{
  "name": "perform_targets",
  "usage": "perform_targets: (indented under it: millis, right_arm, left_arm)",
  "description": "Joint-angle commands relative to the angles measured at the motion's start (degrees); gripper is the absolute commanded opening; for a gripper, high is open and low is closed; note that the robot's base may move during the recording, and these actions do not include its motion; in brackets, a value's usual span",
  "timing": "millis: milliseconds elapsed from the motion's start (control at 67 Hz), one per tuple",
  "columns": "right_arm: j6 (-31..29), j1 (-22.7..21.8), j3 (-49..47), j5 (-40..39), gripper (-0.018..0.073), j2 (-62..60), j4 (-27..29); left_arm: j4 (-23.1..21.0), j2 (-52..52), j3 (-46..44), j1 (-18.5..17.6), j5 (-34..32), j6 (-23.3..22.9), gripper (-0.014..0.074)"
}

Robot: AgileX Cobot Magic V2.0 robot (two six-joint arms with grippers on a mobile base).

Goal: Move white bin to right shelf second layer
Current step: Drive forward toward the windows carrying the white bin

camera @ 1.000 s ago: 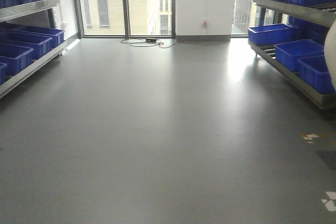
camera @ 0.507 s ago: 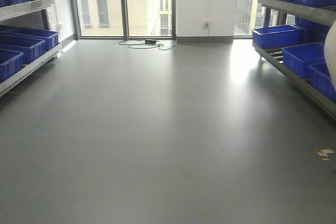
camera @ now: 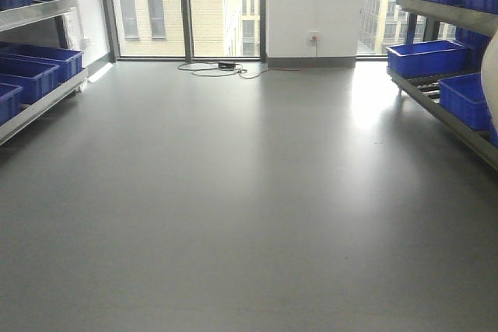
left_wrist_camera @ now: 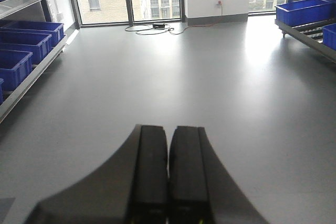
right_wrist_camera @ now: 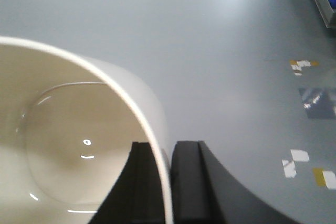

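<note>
We see the right tool [right_wrist_camera: 170, 182] clamped on the rim of the white bin [right_wrist_camera: 68, 140]. One finger sits inside the mouth and the other against the outer wall. The glossy tub is carried above the grey floor [right_wrist_camera: 210, 35], where scraps of tape [right_wrist_camera: 300, 65] mark the surface.

In the front-facing view only a pale sliver of the bin shows at the far right edge, in front of the right shelf [camera: 451, 124] and not resting on any of its levels. Blue crates [camera: 426, 57] sit on that steel rack, both on the upper level and on the sloping lower one. A short run of roller track [camera: 428, 87] shows between two of the lower crates.

The left tool [left_wrist_camera: 168, 177] is clenched, its two dark fingers pressed flat together with nothing between them, pointing out over the open floor. More blue crates fill the left rack [camera: 43, 87]. A cable [camera: 218, 66] lies coiled by the windows at the far wall.
</note>
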Motion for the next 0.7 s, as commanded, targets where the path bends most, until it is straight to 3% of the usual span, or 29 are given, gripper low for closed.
perform_targets:
  millis: [0,686]
  right_arm:
    - [0.06,-0.22,-1.69,-5.13,0.0049,0.06,0.42]
    - [0.06,-0.22,-1.69,-5.13,0.0049,0.06,0.42]
  left_arm:
    - [0.00,-0.79,2.11,-0.30,-4.99,-0.30,0.0085]
    - [0.00,-0.79,2.11,-0.30,-4.99,-0.30,0.0085]
